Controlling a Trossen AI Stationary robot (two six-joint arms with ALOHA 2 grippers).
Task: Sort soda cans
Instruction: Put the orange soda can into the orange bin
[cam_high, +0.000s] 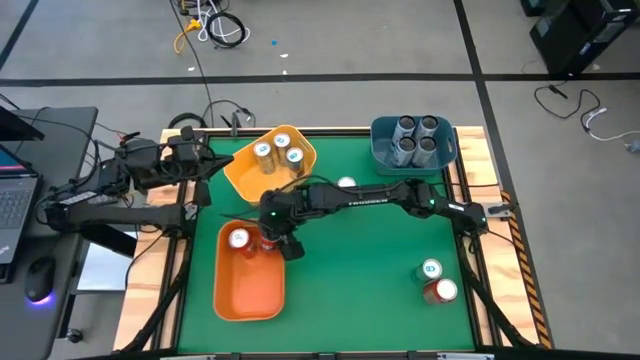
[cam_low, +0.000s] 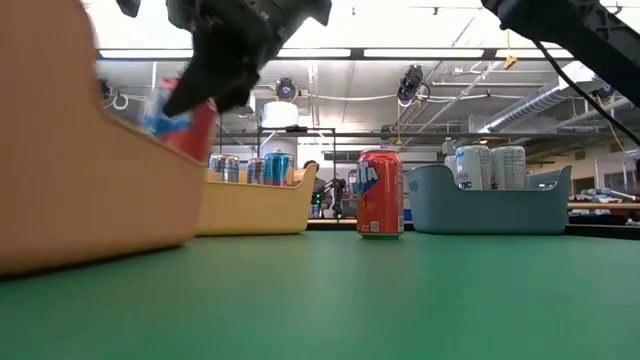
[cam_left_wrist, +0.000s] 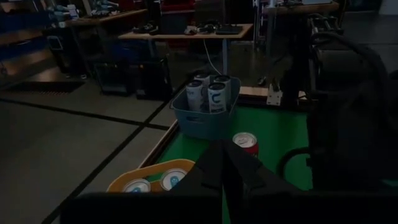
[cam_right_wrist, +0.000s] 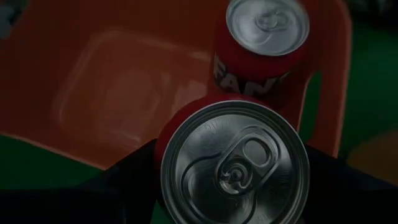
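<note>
My right gripper (cam_high: 272, 238) reaches across the table from the right and is shut on a red soda can (cam_right_wrist: 235, 165) at the far right corner of the orange bin (cam_high: 250, 300). A second red can (cam_right_wrist: 264, 37) stands inside that bin, just beyond the held one. The held can (cam_low: 185, 115) shows tilted above the bin's wall (cam_low: 80, 190) in the low view. My left gripper (cam_left_wrist: 224, 171) is shut and waits at the table's far left, touching nothing. My right gripper pinches the red can's side wall (cam_right_wrist: 163, 138) between its two fingers (cam_right_wrist: 127, 174), one on each side, close under the silver top. The fingers slant down from above and from the table's right. The can sits a little tilted, top up. The bin's wall hides its bottom.
A yellow bin (cam_high: 240, 180) with teal-topped cans stands at the far middle. A blue bin (cam_high: 380, 150) with several silver cans is at the far right. One red can (cam_high: 346, 183) stands between them. Two cans (cam_high: 432, 270) (cam_high: 442, 291) stand near the right front.
</note>
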